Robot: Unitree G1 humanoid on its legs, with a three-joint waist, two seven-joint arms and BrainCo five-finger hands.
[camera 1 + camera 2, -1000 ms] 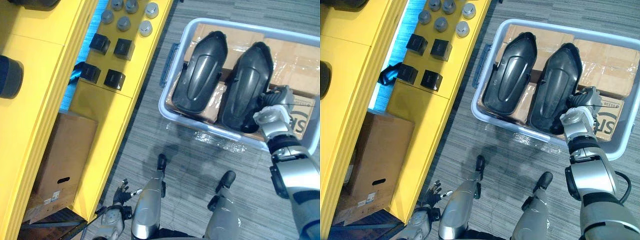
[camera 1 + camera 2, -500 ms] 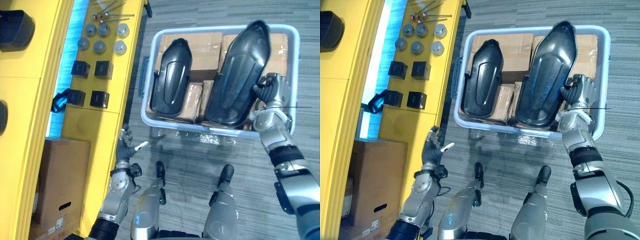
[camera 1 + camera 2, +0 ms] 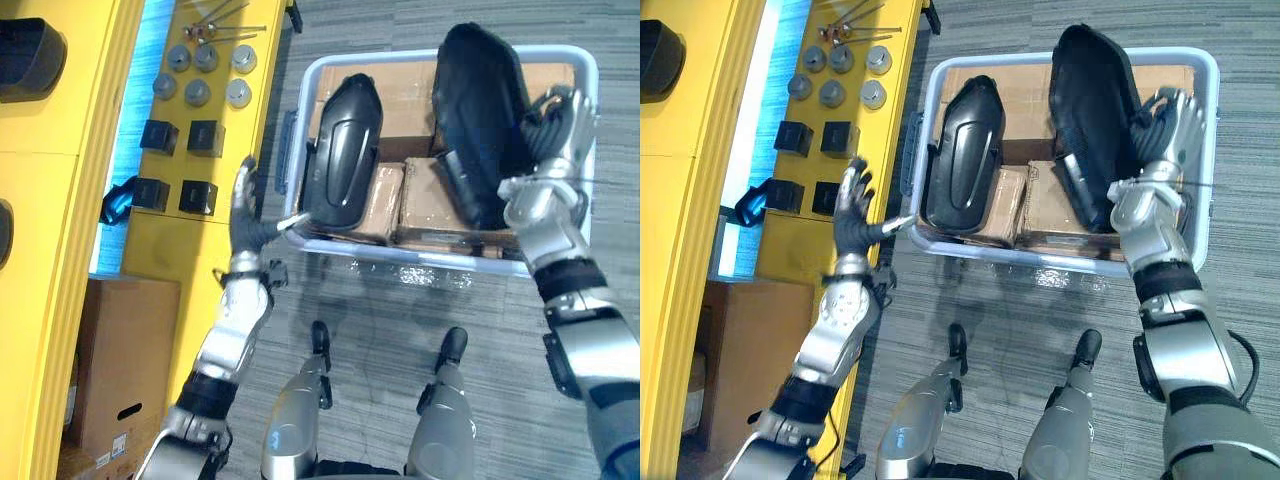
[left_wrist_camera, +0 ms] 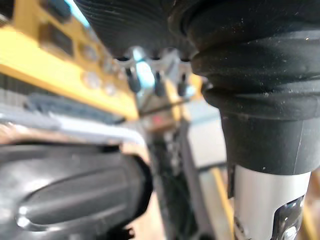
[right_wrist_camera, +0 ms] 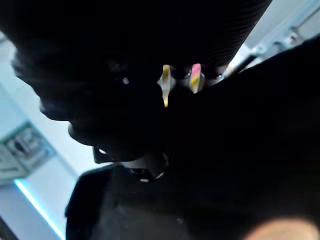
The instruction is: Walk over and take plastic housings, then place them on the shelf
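The left hand hovers by the bin's near left corner, fingers spread. The right hand, fingers curled round one housing, holds it tilted over the bin. A second housing lies inside; the bin stands on grey carpet floor right of a yellow shelf.

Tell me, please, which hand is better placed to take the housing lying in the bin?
Left. The left hand is open beside the bin's corner, next to the lying housing. The right hand is curled round the raised housing, so it is occupied.
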